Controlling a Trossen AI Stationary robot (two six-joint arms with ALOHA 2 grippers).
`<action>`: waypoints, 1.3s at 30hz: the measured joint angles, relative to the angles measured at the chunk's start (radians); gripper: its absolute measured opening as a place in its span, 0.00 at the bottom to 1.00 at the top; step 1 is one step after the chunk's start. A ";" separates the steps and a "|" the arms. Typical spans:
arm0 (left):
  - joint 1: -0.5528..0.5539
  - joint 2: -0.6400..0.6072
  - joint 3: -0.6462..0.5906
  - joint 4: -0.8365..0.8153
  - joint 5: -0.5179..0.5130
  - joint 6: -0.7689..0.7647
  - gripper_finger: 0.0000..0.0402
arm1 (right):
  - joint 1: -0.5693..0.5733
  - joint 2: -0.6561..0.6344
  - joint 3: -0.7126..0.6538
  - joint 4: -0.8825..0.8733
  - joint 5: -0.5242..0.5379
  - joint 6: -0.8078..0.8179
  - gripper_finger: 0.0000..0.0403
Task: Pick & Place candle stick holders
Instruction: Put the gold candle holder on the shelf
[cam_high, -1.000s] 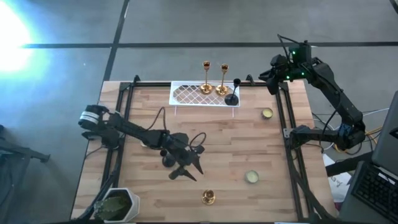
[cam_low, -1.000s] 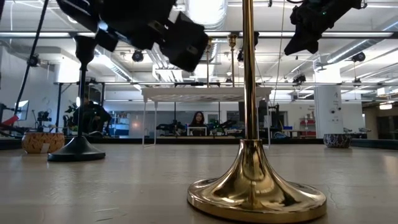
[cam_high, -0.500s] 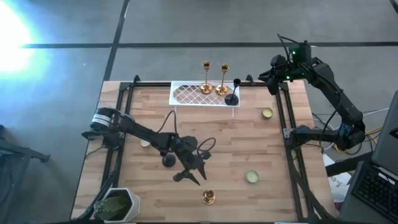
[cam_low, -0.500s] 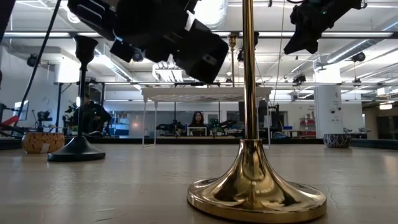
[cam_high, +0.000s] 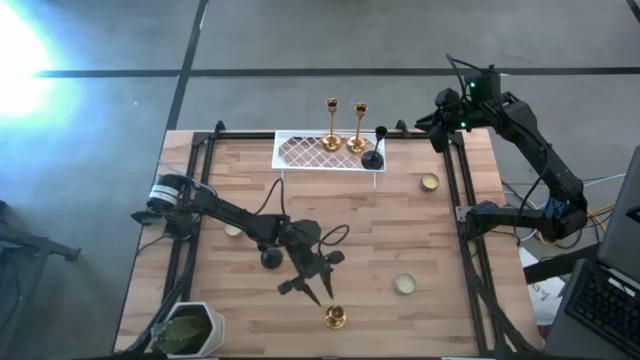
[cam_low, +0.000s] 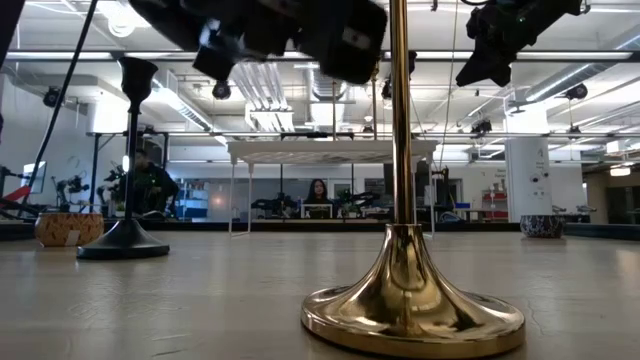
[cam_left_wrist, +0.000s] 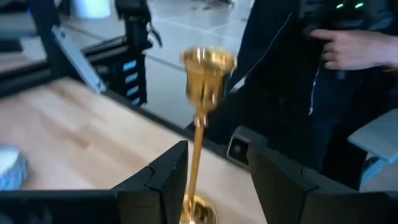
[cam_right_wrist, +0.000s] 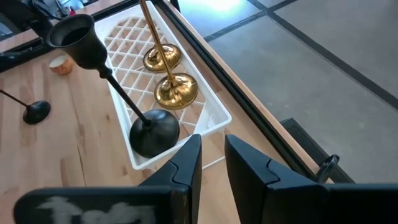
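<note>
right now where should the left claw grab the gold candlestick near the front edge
Grip the slim stem of the gold candlestick below its cup, coming level from the side. It stands upright on a flared base, and the left claw is open with the stem showing between its fingers.

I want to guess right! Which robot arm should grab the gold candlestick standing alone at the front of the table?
Probably the left. The left gripper hangs open just beside the gold candlestick, its jaws facing the stem. The right gripper waits far off by the white tray.

No legible text, labels, brands, numbers or signs anywhere, apart from partly legible white lettering on the right gripper.
</note>
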 joint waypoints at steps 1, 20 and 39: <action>0.000 0.009 0.014 0.000 0.010 0.002 0.43 | 0.000 0.000 0.000 0.000 0.000 0.004 0.17; -0.034 0.149 0.089 0.024 0.000 0.014 0.43 | 0.000 0.000 0.000 -0.007 -0.007 -0.004 0.19; -0.046 0.208 0.170 0.023 0.029 0.002 0.39 | 0.000 0.000 0.000 -0.004 -0.006 -0.008 0.21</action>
